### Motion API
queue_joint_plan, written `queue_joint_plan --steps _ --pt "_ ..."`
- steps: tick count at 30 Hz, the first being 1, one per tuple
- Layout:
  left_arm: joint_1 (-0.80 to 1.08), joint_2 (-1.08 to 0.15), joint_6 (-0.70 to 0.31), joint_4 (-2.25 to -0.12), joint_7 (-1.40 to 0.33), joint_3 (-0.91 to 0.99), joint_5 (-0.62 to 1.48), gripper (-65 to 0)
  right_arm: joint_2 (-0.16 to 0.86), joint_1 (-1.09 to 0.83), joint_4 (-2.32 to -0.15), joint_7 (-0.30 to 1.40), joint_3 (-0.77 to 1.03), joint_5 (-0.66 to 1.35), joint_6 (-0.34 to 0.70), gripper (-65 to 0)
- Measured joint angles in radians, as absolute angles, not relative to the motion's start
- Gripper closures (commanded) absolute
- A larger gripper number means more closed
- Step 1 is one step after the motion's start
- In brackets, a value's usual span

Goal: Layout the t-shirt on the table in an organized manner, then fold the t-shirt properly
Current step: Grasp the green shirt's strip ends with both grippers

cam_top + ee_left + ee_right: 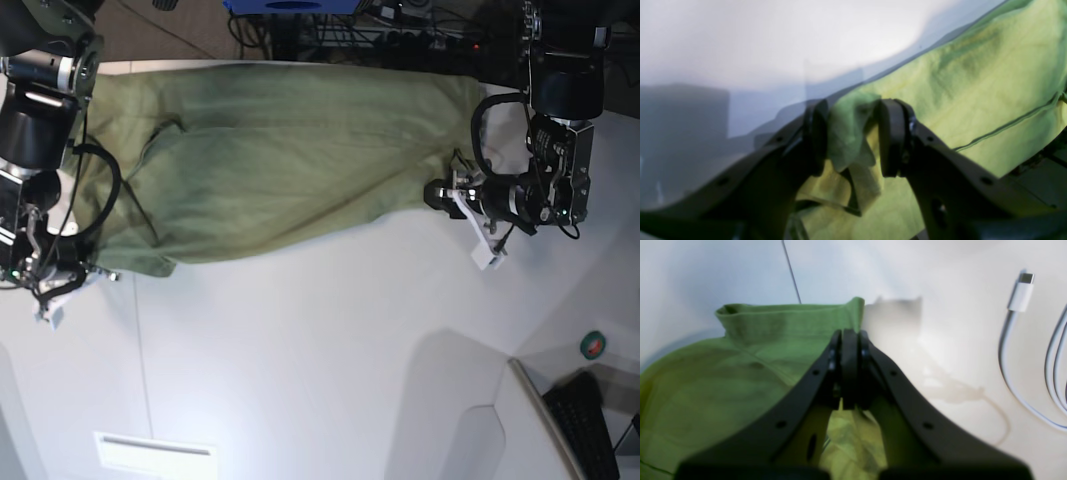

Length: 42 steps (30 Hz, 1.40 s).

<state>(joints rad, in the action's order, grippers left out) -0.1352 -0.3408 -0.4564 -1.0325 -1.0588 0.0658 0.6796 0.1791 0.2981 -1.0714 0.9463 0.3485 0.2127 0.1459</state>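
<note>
The olive-green t-shirt [280,150] lies spread sideways across the far part of the white table [300,350], drawn out between both arms. My left gripper [440,192] is at the shirt's right end. In the left wrist view its jaws [851,113] are closing on a bunched fold of the t-shirt [990,83] between the pads. My right gripper [75,272] is at the shirt's lower left corner. In the right wrist view it [850,333] is shut, with the t-shirt [723,373] under and around the fingers and a hemmed edge just past the tips.
A white USB cable [1020,296] lies on the table right of the right gripper. A thin dark seam [791,273] crosses the tabletop. A keyboard [575,420] and a small round green object [593,345] sit at the lower right. Cables and equipment line the far edge.
</note>
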Motion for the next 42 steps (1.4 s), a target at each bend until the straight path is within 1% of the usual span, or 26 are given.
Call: queue_joint_plan --steps 1,2,3,4,5,12,18,20,23,27,30,36,42 --pt "-0.135 -0.341 -0.456 -1.032 -1.059 0.066 0.678 -21.4 0.179 0.298 -1.071 0.946 0.348 0.213 0.146 0.0" --pt "-0.136 -0.341 -0.453 -1.032 -1.059 0.066 0.674 -17.3 0.179 0.298 -1.071 0.947 0.348 0.213 0.146 0.0" --pt "-0.142 -0.341 -0.452 -1.031 -1.067 0.065 0.669 -11.8 0.179 0.298 -1.071 0.947 0.348 0.212 0.146 0.0" --pt "-0.148 -0.341 -0.449 -1.031 -1.074 0.064 0.65 -4.3 0.179 0.298 -1.071 0.947 0.348 0.214 0.146 0.0" --pt "-0.155 -0.34 -0.445 -1.029 -1.081 0.064 0.651 0.0 0.179 0.298 -1.071 0.947 0.348 0.213 0.146 0.0" --pt "-0.22 -0.336 -0.442 -1.027 -1.087 0.062 0.637 0.0 0.179 0.298 -1.071 0.947 0.348 0.216 0.146 0.0" --pt "-0.278 -0.336 -0.442 -1.09 -1.096 0.062 0.637 0.0 0.185 0.305 -1.071 0.947 0.348 0.213 0.146 0.0" --pt "-0.304 -0.336 -0.442 -1.101 -1.095 0.062 0.637 0.0 0.187 0.319 -1.071 0.923 0.345 0.209 0.146 0.0" --pt "-0.329 -0.336 -0.442 -1.107 -1.096 0.062 0.644 0.0 0.217 0.331 -1.071 0.87 0.271 0.212 0.146 0.0" --pt "-0.348 -0.335 -0.442 -1.106 -1.095 0.062 0.643 0.0 0.229 0.322 -1.071 0.769 0.145 0.214 0.146 0.0" --pt "-0.348 -0.337 -0.442 -1.106 -1.097 0.062 0.64 0.0 0.239 0.319 -1.071 0.687 0.084 0.217 0.15 0.0" --pt "-0.346 -0.336 -0.442 -1.106 -1.097 0.062 0.637 0.0 0.305 0.32 -1.071 0.514 -0.027 0.211 0.149 0.0" --pt "-0.346 -0.339 -0.442 -1.106 -1.097 0.062 0.638 0.0 0.319 0.318 -0.948 0.272 -0.126 0.217 0.157 0.0"
